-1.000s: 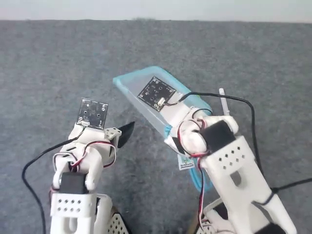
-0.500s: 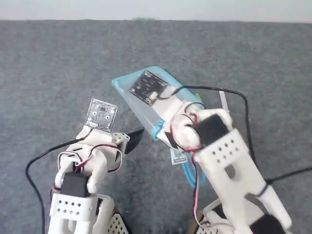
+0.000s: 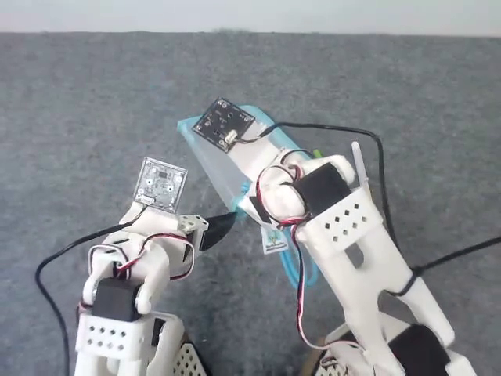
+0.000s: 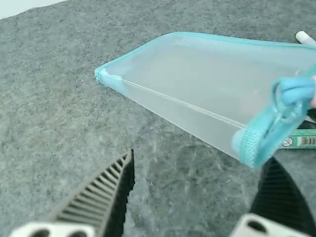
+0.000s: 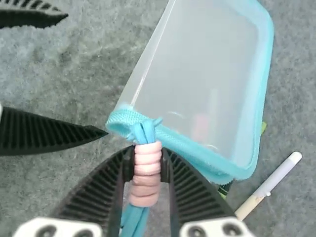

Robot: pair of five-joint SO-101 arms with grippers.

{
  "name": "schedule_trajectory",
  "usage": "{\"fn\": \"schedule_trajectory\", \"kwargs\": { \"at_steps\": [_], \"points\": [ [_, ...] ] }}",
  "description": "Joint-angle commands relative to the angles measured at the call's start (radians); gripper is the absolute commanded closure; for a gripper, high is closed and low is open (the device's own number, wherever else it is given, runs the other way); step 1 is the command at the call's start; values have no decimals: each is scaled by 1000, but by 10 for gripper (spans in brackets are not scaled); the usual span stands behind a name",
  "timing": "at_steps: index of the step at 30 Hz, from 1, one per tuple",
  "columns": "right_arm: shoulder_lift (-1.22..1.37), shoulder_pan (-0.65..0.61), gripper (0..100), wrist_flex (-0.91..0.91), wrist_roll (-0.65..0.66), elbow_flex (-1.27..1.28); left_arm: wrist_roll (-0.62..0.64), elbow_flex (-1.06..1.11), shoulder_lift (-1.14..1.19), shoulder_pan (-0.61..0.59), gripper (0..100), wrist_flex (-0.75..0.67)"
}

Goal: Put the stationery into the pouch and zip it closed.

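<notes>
Near the counter's middle, your right hand [image 5: 145, 154] pinches the pink pull [image 5: 146, 173] of the pouch [image 5: 212, 74], likely to work the zip; your left hand [image 4: 200, 165], spread, hovers beside to brace it. A pen [image 5: 269, 185] lies outside.

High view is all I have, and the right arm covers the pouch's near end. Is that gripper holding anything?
Observer: Yes. The right wrist view shows the right gripper shut on the pink ribbed zip pull at the pouch's corner.
Operator: Left gripper?
Observer: The left gripper is open with nothing between its fingers, over the grey mat short of the pouch.
Operator: Stationery all in?
Observer: Apparently not. The left wrist view shows a green labelled item on the mat at the pouch's zip end, seemingly outside it.
</notes>
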Motion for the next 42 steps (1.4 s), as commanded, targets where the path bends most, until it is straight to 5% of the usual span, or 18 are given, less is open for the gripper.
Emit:
{"fn": "schedule_trajectory", "kwargs": {
  "at_steps": [1, 9, 19, 30, 42],
  "points": [
    [-2, -10, 992, 18, -12, -71, 11, -61, -15, 9, 623, 2],
    [-7, -44, 992, 22, -11, -69, 6, 47, -8, 9, 625, -160],
    [-15, -61, 992, 30, 2, -78, 3, 68, -6, 3, 625, -173],
    [-15, -62, 991, 277, 68, -258, -18, 134, -8, -112, 639, -276],
    [-130, -125, 991, 185, 103, 52, 52, 122, -8, -109, 639, -282]
  ]
}}
